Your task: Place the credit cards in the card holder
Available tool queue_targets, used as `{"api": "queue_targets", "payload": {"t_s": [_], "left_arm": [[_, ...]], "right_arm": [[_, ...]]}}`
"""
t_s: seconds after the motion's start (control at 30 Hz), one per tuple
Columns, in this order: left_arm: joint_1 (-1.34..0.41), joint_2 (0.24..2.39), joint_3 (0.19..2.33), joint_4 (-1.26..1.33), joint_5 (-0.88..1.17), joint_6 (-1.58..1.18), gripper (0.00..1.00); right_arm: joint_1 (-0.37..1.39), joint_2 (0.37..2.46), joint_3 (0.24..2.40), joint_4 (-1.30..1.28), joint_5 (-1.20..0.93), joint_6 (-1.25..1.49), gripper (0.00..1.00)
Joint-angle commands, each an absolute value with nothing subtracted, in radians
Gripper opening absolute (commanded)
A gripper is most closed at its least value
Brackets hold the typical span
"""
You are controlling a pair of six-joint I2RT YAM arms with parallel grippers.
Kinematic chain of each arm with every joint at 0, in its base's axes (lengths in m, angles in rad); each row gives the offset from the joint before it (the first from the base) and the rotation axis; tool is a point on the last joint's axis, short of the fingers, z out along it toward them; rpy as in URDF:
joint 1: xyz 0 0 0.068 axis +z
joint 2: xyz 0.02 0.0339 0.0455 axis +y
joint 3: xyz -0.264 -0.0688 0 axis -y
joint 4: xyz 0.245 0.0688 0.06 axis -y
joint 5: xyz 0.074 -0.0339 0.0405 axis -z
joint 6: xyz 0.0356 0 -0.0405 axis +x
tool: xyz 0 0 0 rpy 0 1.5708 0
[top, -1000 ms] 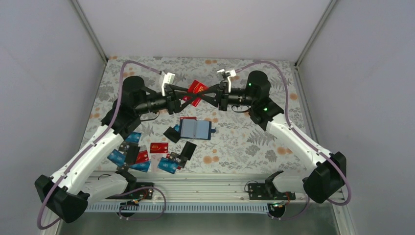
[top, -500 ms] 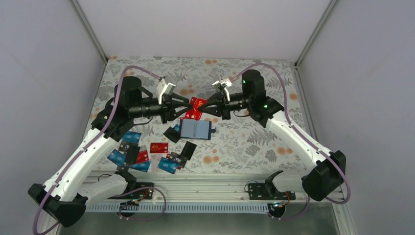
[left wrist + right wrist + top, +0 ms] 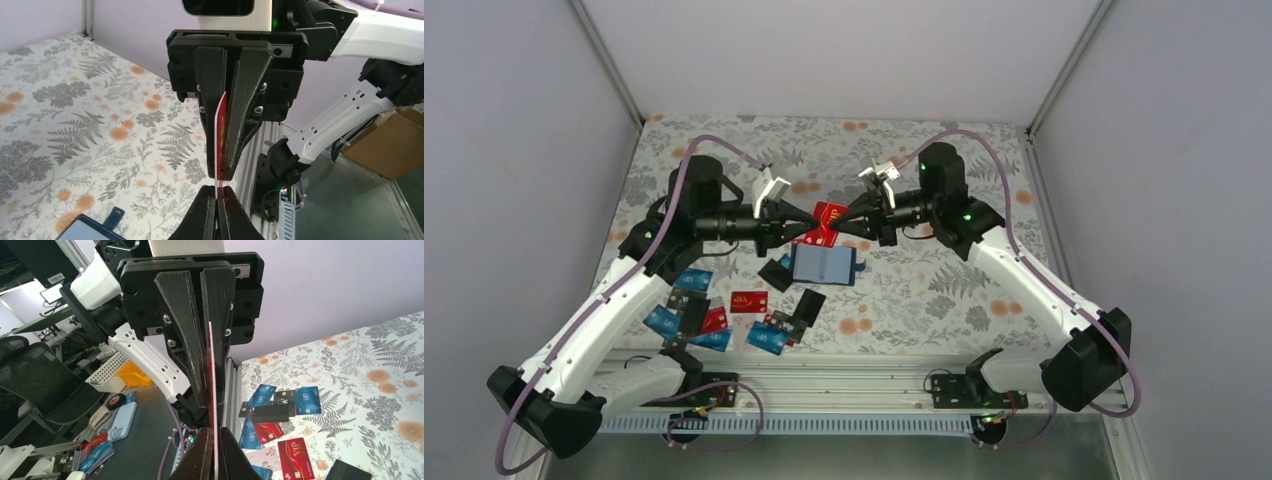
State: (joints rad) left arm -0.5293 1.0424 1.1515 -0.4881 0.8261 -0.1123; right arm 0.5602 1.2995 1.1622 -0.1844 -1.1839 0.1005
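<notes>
- Top view, middle of frame: both arms meet at one red card [image 3: 828,212], held up off the table [image 3: 924,290].
- My left gripper [image 3: 808,226] is clamped on its left edge, the right gripper [image 3: 843,222] pinching the opposite edge.
- Wrist views show that card edge-on, squeezed at both ends.
- The holder [image 3: 822,264] lies open on the table just below the card in frame, light blue inside facing up.
- The loose cards [image 3: 749,301], blue, red and black, sit lower left of it.
</notes>
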Motion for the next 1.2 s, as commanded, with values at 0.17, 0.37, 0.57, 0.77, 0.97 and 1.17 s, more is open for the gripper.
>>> {"api": "queue_targets", "payload": {"t_s": [0.17, 0.37, 0.57, 0.77, 0.97, 1.17], "left_arm": [[-0.525, 1.125, 1.063, -0.414, 0.572, -0.241, 0.02], [-0.513, 1.211, 0.973, -0.345, 0.493, -0.325, 0.02], [-0.511, 1.314, 0.909, -0.253, 0.439, -0.411, 0.02], [-0.512, 1.407, 0.827, -0.102, 0.461, -0.514, 0.02], [-0.512, 1.455, 0.791, -0.057, 0.463, -0.54, 0.02], [-0.511, 1.494, 0.742, 0.012, 0.464, -0.556, 0.02]], "right_arm": [[0.553, 1.301, 1.144, -0.214, -0.838, 0.205, 0.4], [0.554, 1.337, 0.996, -0.186, -0.692, 0.358, 0.44], [0.558, 1.434, 0.888, -0.149, -0.616, 0.478, 0.47], [0.576, 1.555, 0.892, -0.127, -0.613, 0.482, 0.44], [0.579, 1.644, 0.887, -0.107, -0.592, 0.486, 0.39], [0.578, 1.71, 0.867, -0.094, -0.544, 0.471, 0.36]]}}
